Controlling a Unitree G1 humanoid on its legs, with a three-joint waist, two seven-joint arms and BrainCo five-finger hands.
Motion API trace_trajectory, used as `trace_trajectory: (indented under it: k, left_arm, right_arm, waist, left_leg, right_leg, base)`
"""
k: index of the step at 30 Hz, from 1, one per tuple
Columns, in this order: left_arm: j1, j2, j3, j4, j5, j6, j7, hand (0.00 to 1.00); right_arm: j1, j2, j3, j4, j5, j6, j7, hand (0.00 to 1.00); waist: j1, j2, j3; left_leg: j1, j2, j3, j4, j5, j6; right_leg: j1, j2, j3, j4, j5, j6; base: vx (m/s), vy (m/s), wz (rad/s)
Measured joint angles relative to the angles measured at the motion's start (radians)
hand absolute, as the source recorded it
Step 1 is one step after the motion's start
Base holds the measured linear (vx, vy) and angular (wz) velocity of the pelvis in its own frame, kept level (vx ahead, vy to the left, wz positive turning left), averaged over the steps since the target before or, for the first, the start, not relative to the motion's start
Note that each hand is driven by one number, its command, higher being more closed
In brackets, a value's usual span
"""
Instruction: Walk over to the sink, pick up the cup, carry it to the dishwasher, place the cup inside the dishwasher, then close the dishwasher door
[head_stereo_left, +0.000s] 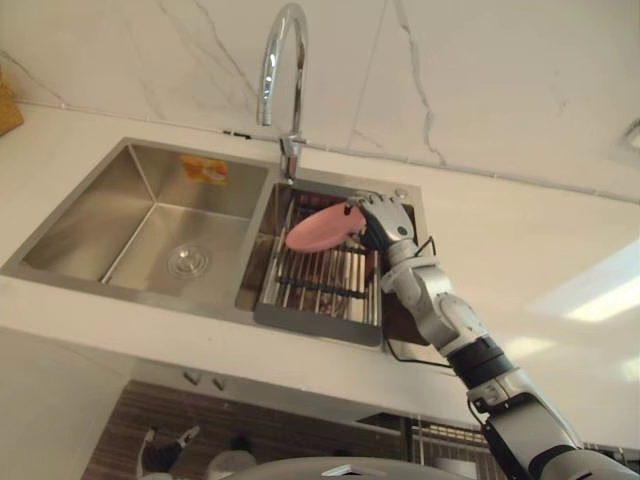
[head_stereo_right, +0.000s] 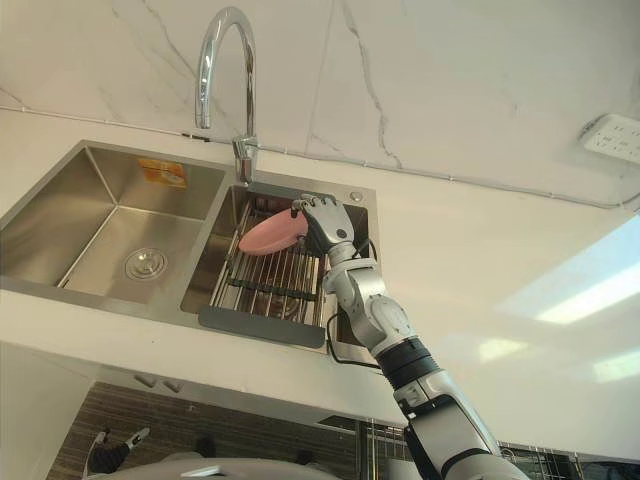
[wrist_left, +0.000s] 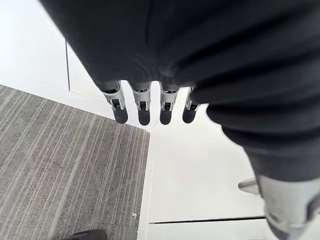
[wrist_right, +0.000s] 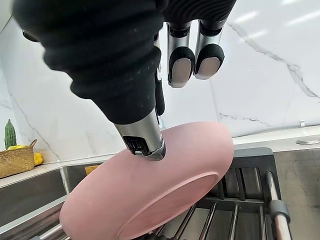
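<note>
Right hand: closed on the pink cup. In the right wrist view the thumb presses on the cup's outer wall, with curled fingertips above it. That reads as a pinch grip at the cup's rim end.

The cup is wide and shallow, almost bowl-like. It is tilted, sticking out sideways from the palm toward the hand's left. Can't tell whether its low edge touches the bars.

Directly under the hand and cup is a steel drain rack, sitting in the sink's smaller basin. The sink carries on to the hand's left as a larger basin. That basin has a round drain in its floor and an orange-yellow sticker on its back wall.

Just beyond the hand, at the rear rim between the basins, stands a chrome gooseneck faucet. Past that is a white marble-veined wall. A white countertop runs off to the hand's right, with a wall socket further right on the wall. Far to the hand's left, on the counter, is a wicker basket with a green vegetable standing by it.

Left hand: fingers straight and relaxed, holding nothing. It hangs over grey striped carpet, next to a white cabinet panel.
</note>
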Motion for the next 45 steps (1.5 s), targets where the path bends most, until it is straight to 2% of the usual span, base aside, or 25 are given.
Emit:
trace_trajectory:
  k: [8,20,27,30,34,35,41,45]
  left_arm:
    - [0.000,0.000,-0.007,0.001,0.000,0.003,-0.001,0.00]
    - [-0.004,0.000,-0.006,0.001,0.000,0.003,-0.001,0.00]
    - [-0.004,0.000,-0.003,0.001,0.000,0.002,0.000,0.00]
    - [-0.004,0.001,0.004,0.002,0.000,0.001,0.000,0.00]
    - [-0.002,0.000,0.005,0.011,0.000,0.000,0.006,0.00]
    - [0.014,0.001,0.014,0.046,-0.001,-0.007,0.008,0.00]
    - [0.013,0.001,0.014,0.046,0.000,-0.007,0.008,0.00]
    - [0.003,0.003,0.003,0.046,-0.007,-0.003,0.006,0.00]
  right_arm:
    - [-0.001,0.002,0.018,0.095,-0.003,0.017,0.040,0.00]
    - [-0.012,0.006,0.063,0.141,-0.020,-0.013,0.111,0.00]
    - [-0.014,0.007,0.062,0.143,-0.019,-0.007,0.160,0.00]
    - [-0.005,-0.003,0.043,0.043,-0.001,0.003,0.190,0.00]
    - [0.023,-0.021,-0.031,-0.118,0.065,-0.009,0.199,0.00]
    - [0.113,-0.079,-0.077,-0.283,0.189,-0.047,0.343,0.00]
    - [0.172,-0.079,-0.104,-0.323,0.190,-0.049,0.344,0.00]
    - [0.262,-0.080,-0.148,-0.367,0.197,-0.075,0.345,0.00]
  waist:
    - [0.004,0.003,-0.001]
    - [0.011,0.005,-0.002]
    - [0.010,0.004,-0.002]
    - [0.004,0.001,-0.004]
    - [0.003,-0.011,-0.011]
    - [-0.020,-0.040,-0.038]
    - [-0.020,-0.042,-0.049]
    - [-0.043,-0.042,-0.049]
  left_leg:
    - [0.002,-0.001,-0.017,0.000,0.004,0.004]
    - [-0.003,-0.002,-0.026,-0.001,0.005,0.005]
    - [-0.004,-0.003,-0.026,-0.001,0.005,0.005]
    - [-0.012,-0.001,-0.024,0.000,0.005,0.005]
    - [-0.018,0.002,-0.018,0.005,0.006,0.006]
    - [-0.017,0.019,0.004,0.000,0.014,0.006]
    - [-0.017,0.019,0.004,0.001,0.014,0.006]
    - [-0.013,0.018,0.021,0.005,0.016,0.008]
  right_leg:
    - [0.013,0.000,-0.019,-0.001,0.000,0.000]
    - [0.012,0.000,-0.027,-0.002,0.000,0.000]
    - [0.011,0.000,-0.027,-0.003,0.000,0.000]
    - [0.002,0.001,-0.022,-0.003,0.001,-0.002]
    - [-0.008,0.003,-0.016,-0.002,0.004,-0.005]
    - [-0.019,0.019,0.005,-0.002,0.013,-0.022]
    - [-0.020,0.019,0.009,-0.002,0.013,-0.022]
    - [-0.025,0.019,0.029,-0.001,0.024,-0.023]
  base:
    - [-0.01,0.000,0.07]
    - [0.00,0.001,0.01]
    - [0.00,0.000,0.00]
    - [0.00,0.000,0.00]
    - [0.01,-0.004,-0.05]
    - [0.00,0.000,0.00]
    - [0.00,0.000,0.00]
    - [0.00,0.002,-0.13]
